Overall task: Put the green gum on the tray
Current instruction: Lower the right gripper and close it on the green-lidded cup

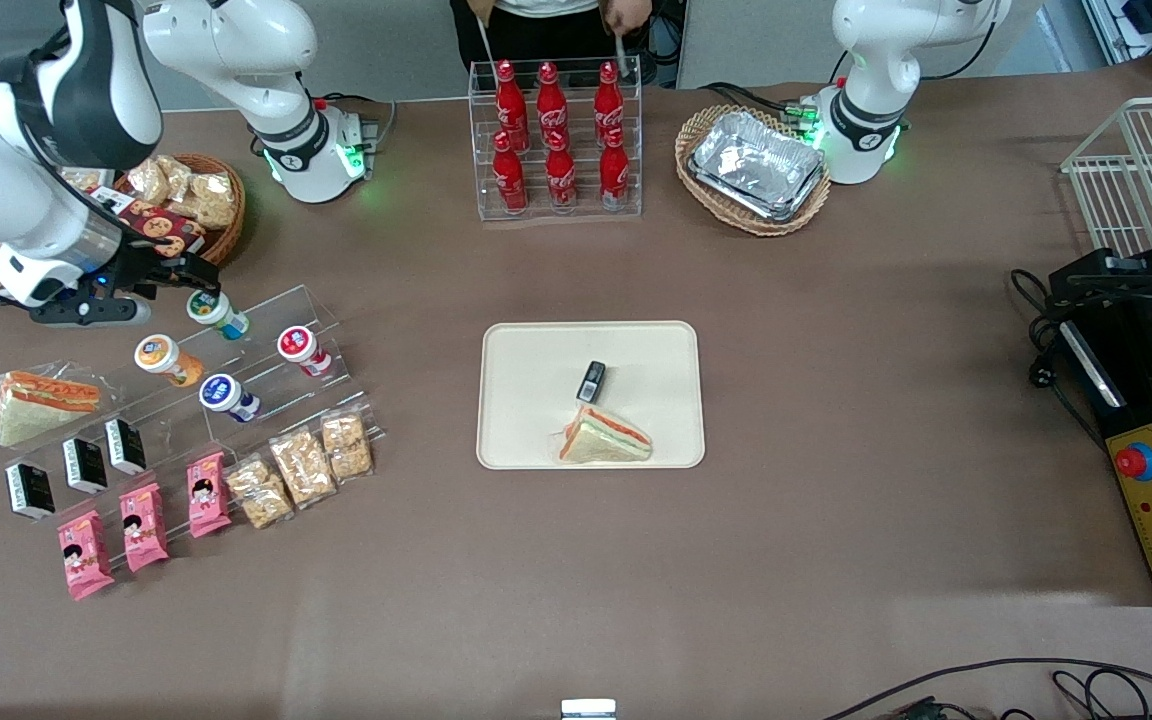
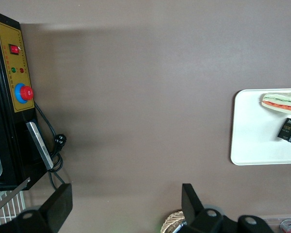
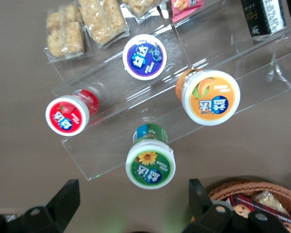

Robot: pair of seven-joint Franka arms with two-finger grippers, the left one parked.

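The green gum (image 1: 215, 311) stands on the top step of a clear acrylic stand (image 1: 266, 370), its green-ringed white lid up. It also shows in the right wrist view (image 3: 151, 164), with the lid between and just ahead of my open fingers (image 3: 64, 199). My right gripper (image 1: 176, 275) hovers just above and beside the gum, farther from the front camera, open and holding nothing. The cream tray (image 1: 526, 400) lies at the table's middle and holds a sandwich (image 1: 604, 437) and a small dark packet (image 1: 591, 381).
Orange-lidded (image 1: 162, 357), blue-lidded (image 1: 224, 395) and red-lidded (image 1: 300, 347) bottles share the stand. Snack packets, dark boxes and a wrapped sandwich (image 1: 41, 402) lie around it. A wicker basket (image 1: 196, 205) of snacks sits close by the gripper. A cola rack (image 1: 558, 140) and foil trays (image 1: 758, 165) stand farther back.
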